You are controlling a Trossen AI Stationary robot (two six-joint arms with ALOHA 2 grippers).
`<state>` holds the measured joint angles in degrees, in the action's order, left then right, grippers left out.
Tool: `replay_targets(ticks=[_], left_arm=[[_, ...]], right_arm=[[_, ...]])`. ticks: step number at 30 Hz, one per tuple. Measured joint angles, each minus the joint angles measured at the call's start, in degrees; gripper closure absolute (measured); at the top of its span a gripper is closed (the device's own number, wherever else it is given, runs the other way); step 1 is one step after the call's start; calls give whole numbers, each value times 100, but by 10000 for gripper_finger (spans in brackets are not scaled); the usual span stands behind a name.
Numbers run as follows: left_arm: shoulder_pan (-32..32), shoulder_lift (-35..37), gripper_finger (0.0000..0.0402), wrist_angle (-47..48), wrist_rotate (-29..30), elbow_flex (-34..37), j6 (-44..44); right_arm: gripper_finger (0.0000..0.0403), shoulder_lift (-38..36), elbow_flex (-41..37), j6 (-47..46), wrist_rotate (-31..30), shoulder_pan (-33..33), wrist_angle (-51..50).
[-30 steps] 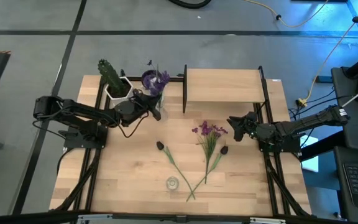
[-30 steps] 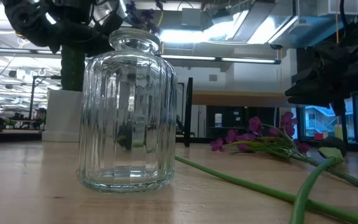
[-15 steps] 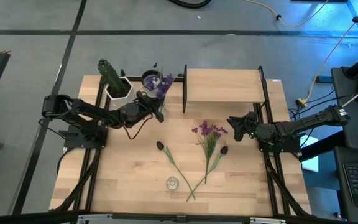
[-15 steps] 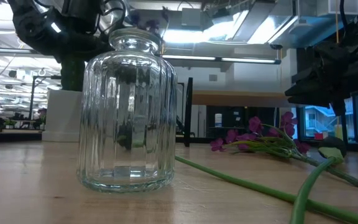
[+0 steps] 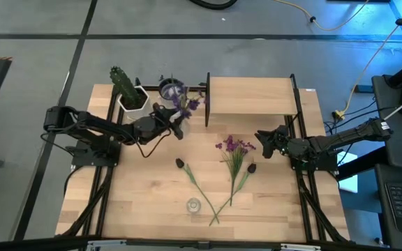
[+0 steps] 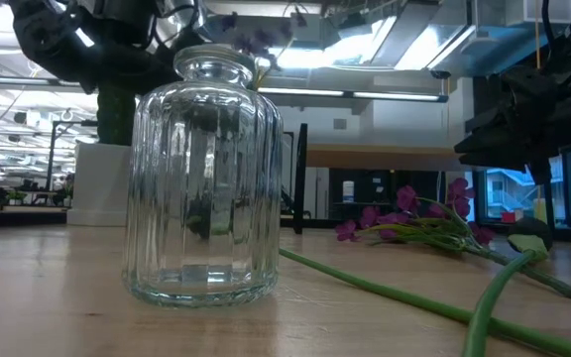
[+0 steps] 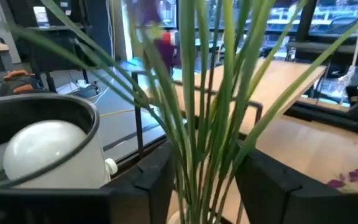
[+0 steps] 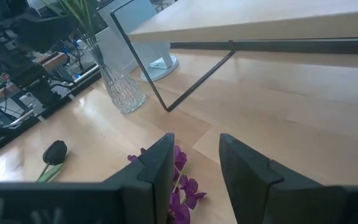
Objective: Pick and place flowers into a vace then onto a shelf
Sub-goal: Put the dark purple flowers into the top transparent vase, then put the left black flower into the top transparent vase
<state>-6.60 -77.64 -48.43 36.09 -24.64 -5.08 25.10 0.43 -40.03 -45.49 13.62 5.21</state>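
Observation:
The darker violet flowers (image 5: 182, 102) stand with their stems in a clear ribbed vase (image 8: 122, 90) on the table, left of the shelf (image 5: 250, 95). My left gripper (image 5: 168, 118) is opening around their stems (image 7: 197, 124) above the vase. The pinker flowers (image 5: 234, 147) lie flat on the table at its middle. My right gripper (image 5: 262, 142) hovers open just right of them, and its wrist view shows pink blooms (image 8: 182, 180) below its fingers. My left gripper has the violet bunch's green stems (image 7: 194, 155) between its two parted fingers (image 7: 157, 180), coming level from the table's left, across the stems. The stems rise upright through the gap, leaning toward the shelf. Their lower ends reach into the vase (image 5: 179, 130).
A cactus in a white pot (image 5: 128, 92) and a grey bowl holding a white ball (image 7: 42, 146) sit at the far left. Two dark-headed flowers on long stems (image 5: 197, 183) cross at the table's near middle, beside a small glass jar (image 6: 203, 188).
My left gripper has barely moved. The violet blooms have swung from over the grey bowl to beside the shelf's left post, the bunch now leaning that way. The vase's foot has stayed where it was.

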Motion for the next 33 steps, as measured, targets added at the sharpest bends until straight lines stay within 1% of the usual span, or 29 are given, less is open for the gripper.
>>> replay_targets(ticks=[4,6,12,16,18,21,24,27,31,33], left_arm=[[58,321,226,492,20,0,-40],[60,527,221,858,-20,0,-218],[227,1244,223,2245,-118,0,-803],[457,1729,223,3148,-150,0,-1072],[632,1920,223,3412,-352,0,-1076],[953,2069,224,3449,-728,0,-1168],[1294,2045,224,3506,-874,-101,-1570],[1733,1771,224,3522,-873,-295,-1602],[2238,1139,224,3564,-728,-798,-1501],[2434,729,224,3750,-710,-1197,-1504]], right_arm=[[273,0,0,0,1,-1,-11],[273,2,0,0,1,-1,-37],[273,0,0,21,1,0,-46],[273,0,0,22,1,1,-50],[273,1,0,22,1,0,-60],[273,1,0,22,0,-1,-66],[273,2,0,22,-1,1,-81],[273,2,0,22,-1,0,-87],[273,0,0,24,-1,0,-87],[273,2,1,24,-1,-1,-87]])
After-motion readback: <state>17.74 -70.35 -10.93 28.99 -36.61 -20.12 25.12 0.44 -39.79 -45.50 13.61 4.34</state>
